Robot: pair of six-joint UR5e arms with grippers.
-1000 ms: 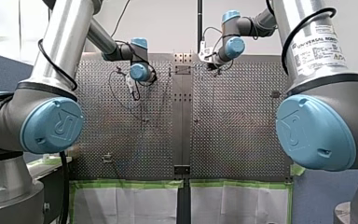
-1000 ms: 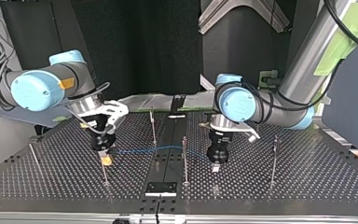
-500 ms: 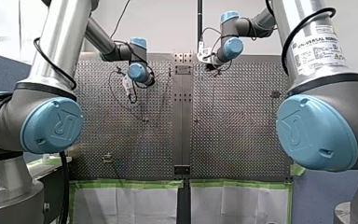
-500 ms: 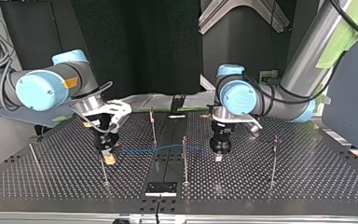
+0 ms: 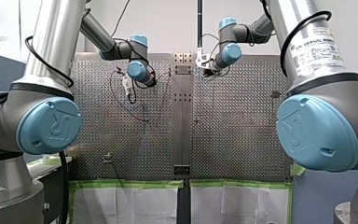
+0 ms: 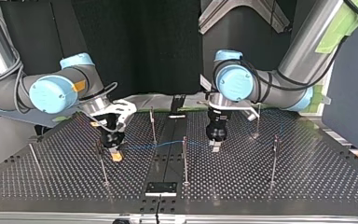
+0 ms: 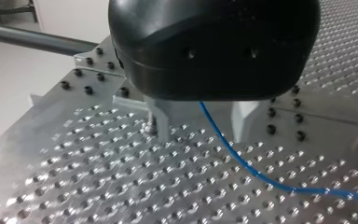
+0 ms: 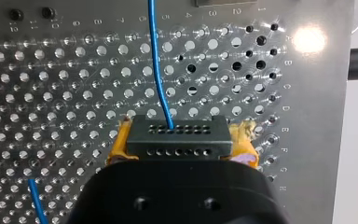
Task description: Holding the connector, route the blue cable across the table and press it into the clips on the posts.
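Between the two grippers, blue cable (image 6: 158, 145): strung low over the perforated table (image 6: 289, 186) and curving with slack. I judge it's held up so it can be laid onto a post top instead of sagging onto the plate.
Connector (image 8: 168, 145): a black block with rows of holes, and the cable leaves its front face. It's held by the body, so the cable end is free to be steered.
Right gripper (image 8: 181, 136): clenched on the connector between yellow pads (image 8: 118, 142), low over the table at the top view's left, just beside a thin post (image 6: 103, 164). It's anchoring that end.
Left gripper (image 7: 200, 135): metal fingers (image 7: 157, 119) stand apart and the cable runs between them unpinched. That reads as a loose guide, letting the line slide as it's routed.
Middle post (image 6: 184, 158): sits between the grippers, and the cable crosses it near the top. Whether it sits in the clip is too small to tell.
Next, as I judge: press down at that post. The risk is the cable slipping beside the clip.
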